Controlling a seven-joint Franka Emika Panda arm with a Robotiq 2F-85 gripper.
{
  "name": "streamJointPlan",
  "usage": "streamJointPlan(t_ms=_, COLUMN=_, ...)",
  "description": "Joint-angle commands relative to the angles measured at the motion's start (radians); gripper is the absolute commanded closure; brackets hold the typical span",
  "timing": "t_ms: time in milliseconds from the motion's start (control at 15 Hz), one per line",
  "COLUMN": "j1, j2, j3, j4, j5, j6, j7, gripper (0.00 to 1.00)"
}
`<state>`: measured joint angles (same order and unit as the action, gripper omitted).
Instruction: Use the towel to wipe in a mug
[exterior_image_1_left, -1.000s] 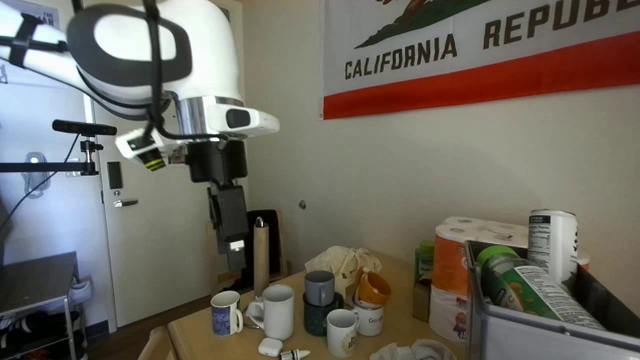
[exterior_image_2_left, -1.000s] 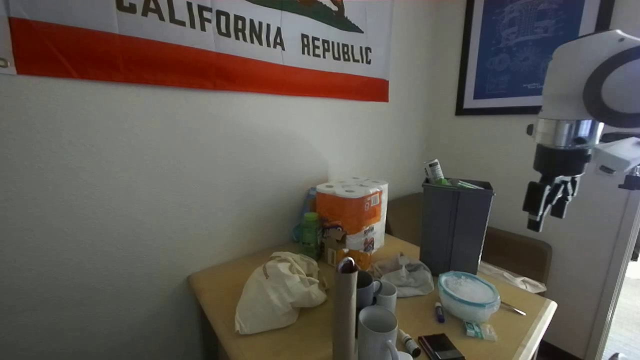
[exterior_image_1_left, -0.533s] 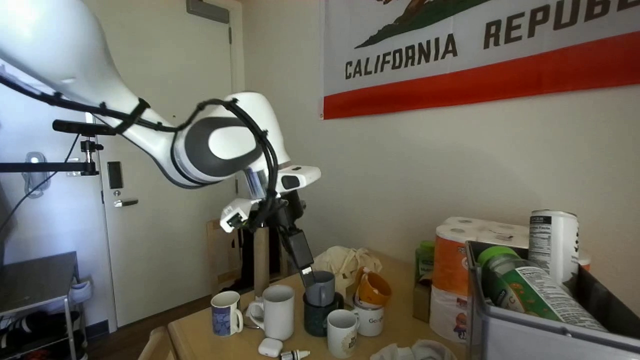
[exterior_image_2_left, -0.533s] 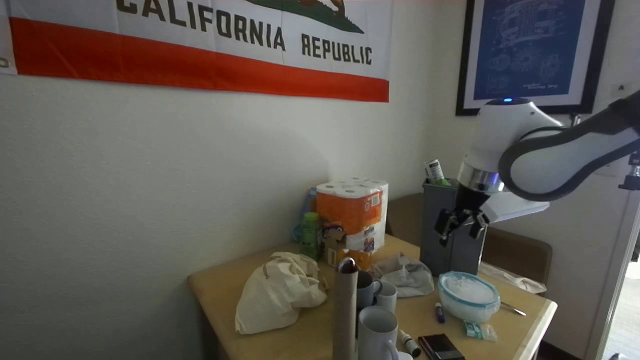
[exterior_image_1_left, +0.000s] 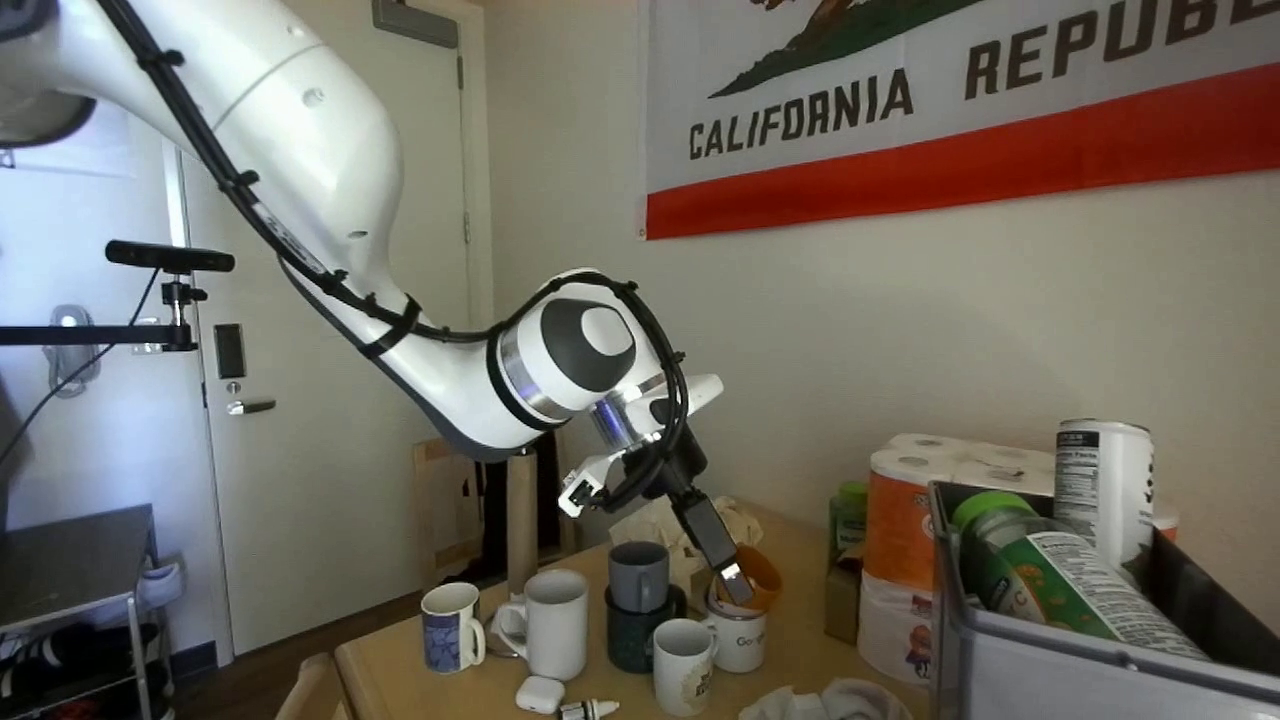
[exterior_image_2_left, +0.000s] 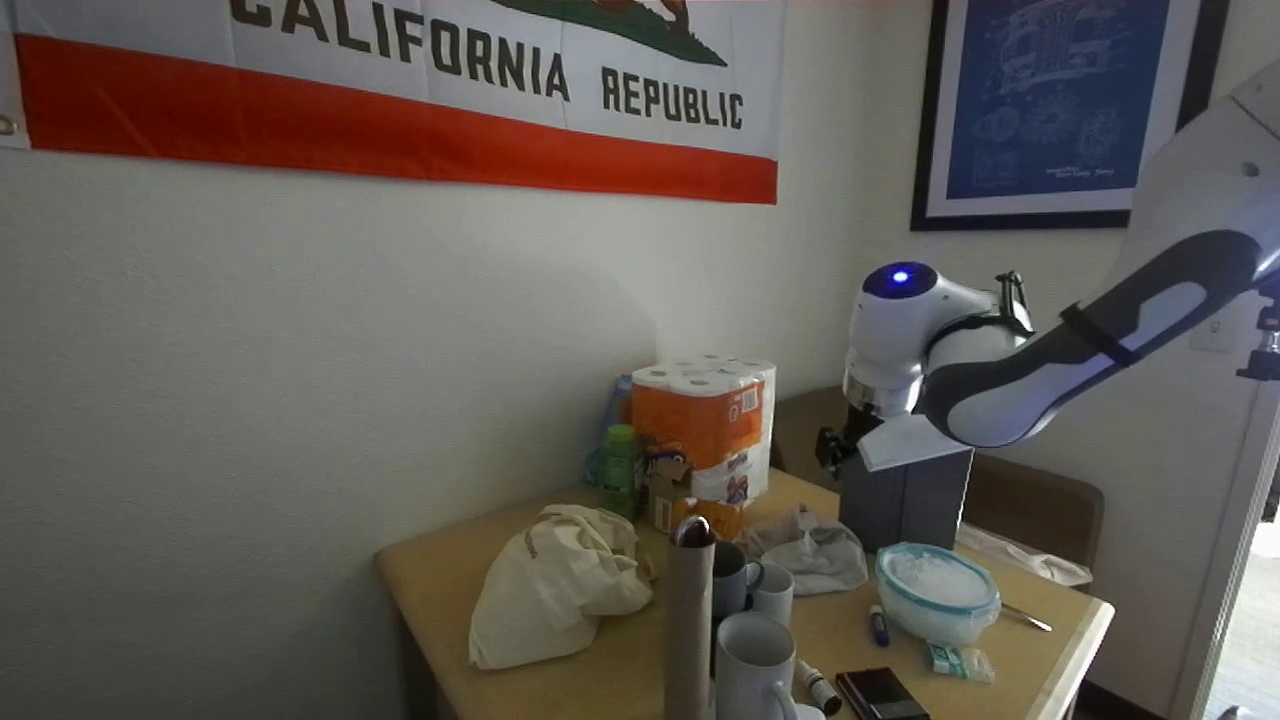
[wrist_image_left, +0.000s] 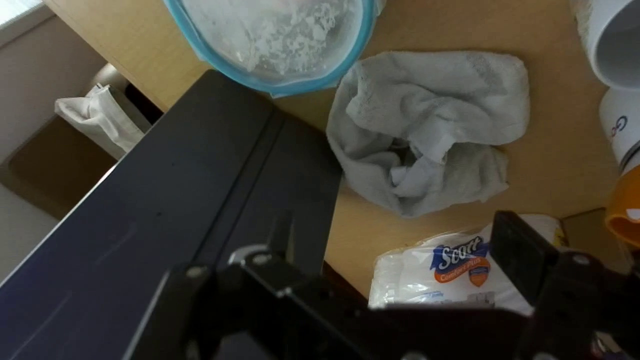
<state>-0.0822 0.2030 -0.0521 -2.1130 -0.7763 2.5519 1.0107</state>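
The end effector could be caught on the dark bin, since the towel is crumpled just beside it on the tabletop. If only a shallow fold is pinched, the towel may be dropped; if it is dragged low, the orange mug, perched on a white mug, could be toppled. The arm is stretched out over the tabletop and angled downward, fingers spread apart with nothing held between them.

A blue-rimmed bowl (whitish) stands just beside the gray bin.
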Motion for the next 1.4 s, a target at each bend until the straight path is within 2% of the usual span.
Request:
streamJointPlan(t_ms=0, j1=0.035, j2=0.018, j3=-0.035, j4=0.021, j5=0.012, j6=-0.003, j7=-0.006, gripper=0.00)
streamJointPlan(t_ms=200, j1=0.049, j2=0.047, j3=-0.037, j4=0.046, j5=0.004, j6=-0.020, j7=0.022, gripper=0.00)
streamJointPlan(t_ms=533, j1=0.071, j2=0.218, j3=-0.072, j4=0.125, j5=0.010, j6=0.051, j7=0.046, gripper=0.00)
streamJointPlan(t_ms=1000, j1=0.160, j2=0.482, j3=-0.190, j4=0.348, j5=0.001, j6=0.125, j7=0.118, gripper=0.00)
streamJointPlan(t_ms=1333, j1=0.181, j2=0.631, j3=-0.248, j4=0.477, j5=0.039, j6=0.132, j7=0.128, gripper=0.00)
